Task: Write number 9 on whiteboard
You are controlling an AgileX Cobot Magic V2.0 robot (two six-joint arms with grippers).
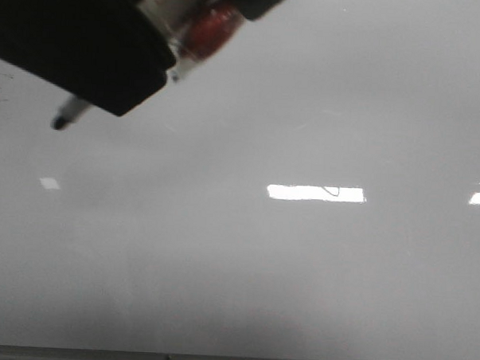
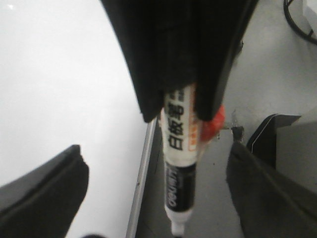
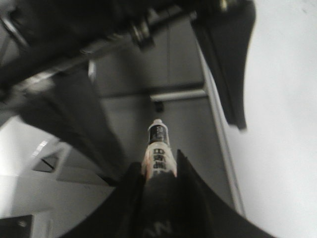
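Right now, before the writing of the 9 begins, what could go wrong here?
The marker sticks far out of the right fingers, so pressing on the whiteboard could tilt it or make it slip. The open left fingers sit on either side of its tip and might knock it.

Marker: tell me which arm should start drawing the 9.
Right. The right gripper is already shut on the marker, close to the whiteboard. The left gripper is open and holds nothing.
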